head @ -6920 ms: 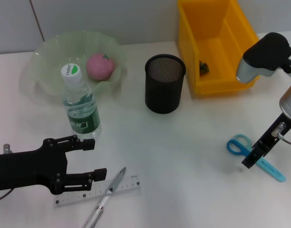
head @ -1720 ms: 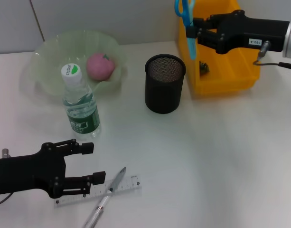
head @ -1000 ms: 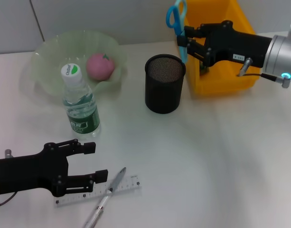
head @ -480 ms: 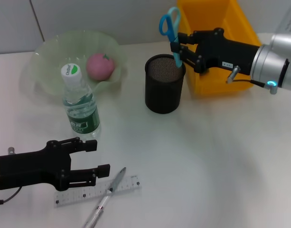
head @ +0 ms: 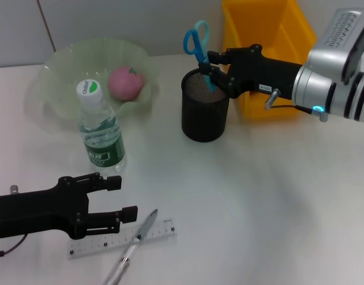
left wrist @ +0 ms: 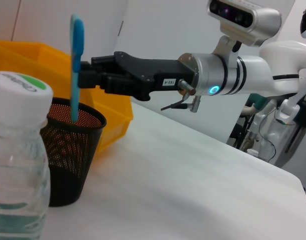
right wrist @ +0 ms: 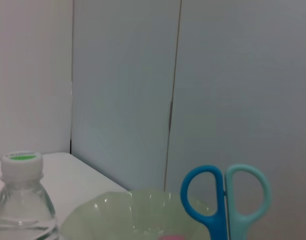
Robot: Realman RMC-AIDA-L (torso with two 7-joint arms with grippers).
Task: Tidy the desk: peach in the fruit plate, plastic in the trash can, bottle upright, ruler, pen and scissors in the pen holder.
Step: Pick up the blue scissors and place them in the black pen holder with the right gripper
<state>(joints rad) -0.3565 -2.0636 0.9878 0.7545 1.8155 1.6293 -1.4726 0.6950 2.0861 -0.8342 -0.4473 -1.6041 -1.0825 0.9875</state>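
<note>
Scissors going tip-first into the pen holder

We hold the scissors (head: 199,50) upright, handles up, our right gripper (head: 216,72) pinching the covered blade so its tip dips inside the pen holder (head: 205,107); our left gripper (head: 113,199) waits spread near ruler (head: 122,238) and pen (head: 133,246).

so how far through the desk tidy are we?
Done: peach sits in the fruit plate, bottle stands upright. The plastic isn't visible now. In hand: right end effector holds the scissors blade-down, tip just inside the pen holder. Left: ruler and pen lie on the desk beside the left end effector.
</note>
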